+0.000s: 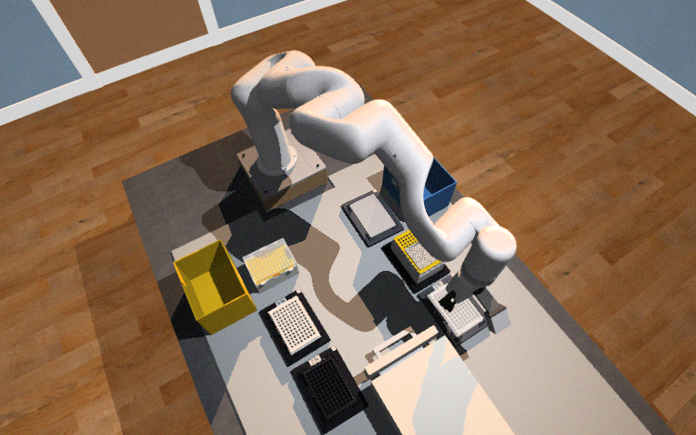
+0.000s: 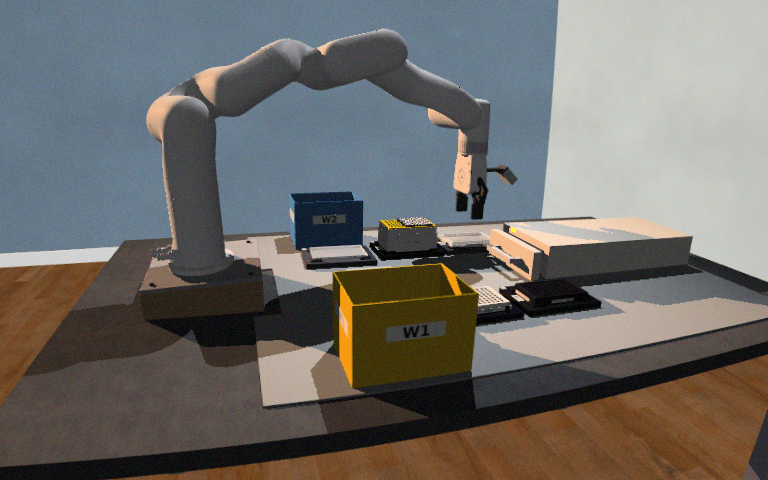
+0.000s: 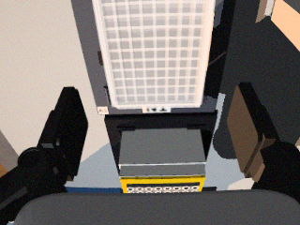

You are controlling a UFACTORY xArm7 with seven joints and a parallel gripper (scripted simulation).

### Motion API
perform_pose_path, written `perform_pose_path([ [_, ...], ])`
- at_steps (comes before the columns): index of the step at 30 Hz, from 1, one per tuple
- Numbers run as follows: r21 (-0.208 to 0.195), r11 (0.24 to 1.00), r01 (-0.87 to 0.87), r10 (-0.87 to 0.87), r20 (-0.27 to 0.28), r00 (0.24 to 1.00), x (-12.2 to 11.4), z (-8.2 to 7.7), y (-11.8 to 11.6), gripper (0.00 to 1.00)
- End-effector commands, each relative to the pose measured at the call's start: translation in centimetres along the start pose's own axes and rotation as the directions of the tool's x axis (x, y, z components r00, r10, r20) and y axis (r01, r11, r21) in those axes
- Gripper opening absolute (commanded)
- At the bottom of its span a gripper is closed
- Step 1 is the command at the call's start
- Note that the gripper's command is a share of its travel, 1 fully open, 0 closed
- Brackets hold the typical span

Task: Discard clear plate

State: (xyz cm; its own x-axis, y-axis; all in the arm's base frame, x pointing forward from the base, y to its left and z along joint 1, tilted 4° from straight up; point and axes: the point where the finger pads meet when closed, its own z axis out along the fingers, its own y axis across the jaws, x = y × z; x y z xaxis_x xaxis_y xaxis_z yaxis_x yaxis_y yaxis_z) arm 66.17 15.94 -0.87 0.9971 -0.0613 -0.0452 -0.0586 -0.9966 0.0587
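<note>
The clear well plate [image 1: 459,314] lies in its dark nest N1 at the right side of the bench, next to the cooler. It also shows in the exterior view [image 2: 464,239] and in the wrist view [image 3: 153,32]. My gripper [image 1: 447,302] [image 2: 471,205] hangs well above the plate's near end, pointing down. It is open and empty, with the fingers wide apart [image 3: 157,119]. The yellow bin W1 [image 1: 212,285] [image 2: 403,330] stands upright at the far left of the mat, far from the gripper.
A grey block with a yellow top [image 1: 416,253] sits right beside N1. The blue bin W2 [image 2: 325,218], a lidded plate [image 1: 372,215], a white plate [image 1: 294,324], a black plate [image 1: 327,387], a yellowish translucent box [image 1: 269,264] and the beige cooler [image 2: 590,243] with its drawer [image 1: 401,347] stand around.
</note>
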Motion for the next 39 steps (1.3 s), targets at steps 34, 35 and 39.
perform_pose_path([
  [34, 0.002, 1.000, 0.000, 0.000, -0.007, 1.000, 0.2, 4.0, -0.1, 1.00],
  [35, 0.002, 1.000, 0.000, 0.000, -0.007, 1.000, 0.2, 4.0, -0.1, 1.00],
  [39, 0.002, 1.000, 0.000, 0.000, -0.007, 1.000, 0.2, 4.0, -0.1, 1.00],
])
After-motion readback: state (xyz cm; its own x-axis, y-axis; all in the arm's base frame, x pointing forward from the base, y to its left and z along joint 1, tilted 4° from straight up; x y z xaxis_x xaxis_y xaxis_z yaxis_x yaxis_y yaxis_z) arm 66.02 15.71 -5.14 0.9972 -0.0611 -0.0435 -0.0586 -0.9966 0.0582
